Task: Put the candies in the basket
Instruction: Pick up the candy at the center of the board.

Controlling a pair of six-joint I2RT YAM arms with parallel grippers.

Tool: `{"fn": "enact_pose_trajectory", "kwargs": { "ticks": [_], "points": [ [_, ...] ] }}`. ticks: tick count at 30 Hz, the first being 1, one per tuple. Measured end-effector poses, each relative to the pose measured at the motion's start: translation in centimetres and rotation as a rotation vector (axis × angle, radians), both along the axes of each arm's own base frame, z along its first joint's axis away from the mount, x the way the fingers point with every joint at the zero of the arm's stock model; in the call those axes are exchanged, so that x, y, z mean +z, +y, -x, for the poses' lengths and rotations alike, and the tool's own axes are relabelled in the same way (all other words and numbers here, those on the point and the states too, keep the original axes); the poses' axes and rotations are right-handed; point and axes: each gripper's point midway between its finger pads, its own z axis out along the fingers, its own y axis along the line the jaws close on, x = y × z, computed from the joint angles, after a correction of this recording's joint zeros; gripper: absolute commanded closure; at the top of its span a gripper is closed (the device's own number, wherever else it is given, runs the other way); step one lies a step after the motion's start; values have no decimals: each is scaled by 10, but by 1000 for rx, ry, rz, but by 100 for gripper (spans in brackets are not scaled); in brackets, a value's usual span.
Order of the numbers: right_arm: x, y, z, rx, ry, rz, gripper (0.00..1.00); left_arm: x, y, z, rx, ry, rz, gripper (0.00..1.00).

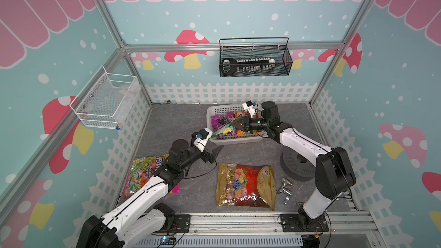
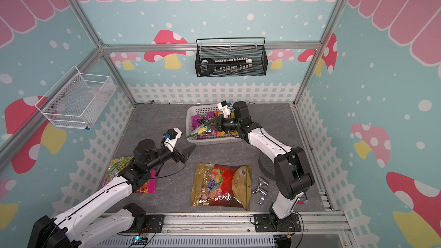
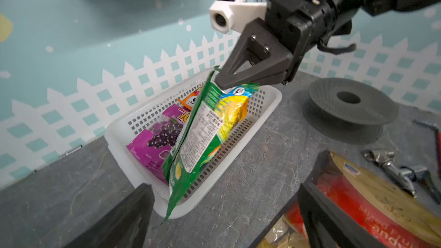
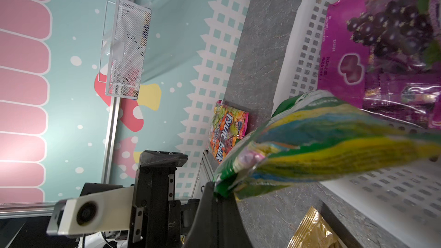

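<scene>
My right gripper (image 1: 231, 124) (image 3: 219, 81) is shut on the top edge of the green candy bag (image 1: 223, 131) (image 3: 202, 134) (image 4: 322, 144). The bag hangs tilted over the near left corner of the white basket (image 1: 210, 113) (image 3: 269, 101). Inside the basket lie a purple bag (image 1: 218, 120) (image 4: 381, 44) and orange bags. Open and empty, my left gripper (image 1: 214, 153) (image 3: 223, 187) hovers over the table just in front of the basket. The large red-gold bag (image 1: 248, 184) (image 2: 222, 186) lies flat at the front centre. The multicoloured bag (image 1: 140, 175) (image 4: 226, 132) lies front left, partly under my left arm.
A grey spool (image 1: 297, 163) stands right of the red-gold bag, with small metal parts (image 1: 285, 187) beside it. A white wire basket (image 1: 105, 103) hangs on the left wall. On the back wall hangs a black wire basket (image 1: 255, 58).
</scene>
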Motion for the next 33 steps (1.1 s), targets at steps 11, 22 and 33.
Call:
{"fn": "enact_pose_trajectory", "kwargs": {
  "ticks": [11,22,33],
  "points": [
    [12,5,22,66,-18,-26,100,-24,-7,-30,34,-143,-305,12],
    [12,13,34,123,-44,-28,96,-16,-11,-31,5,-214,-358,73],
    [27,-2,50,188,-267,64,57,-3,-13,-14,-62,-289,-389,78]
  ]
}}
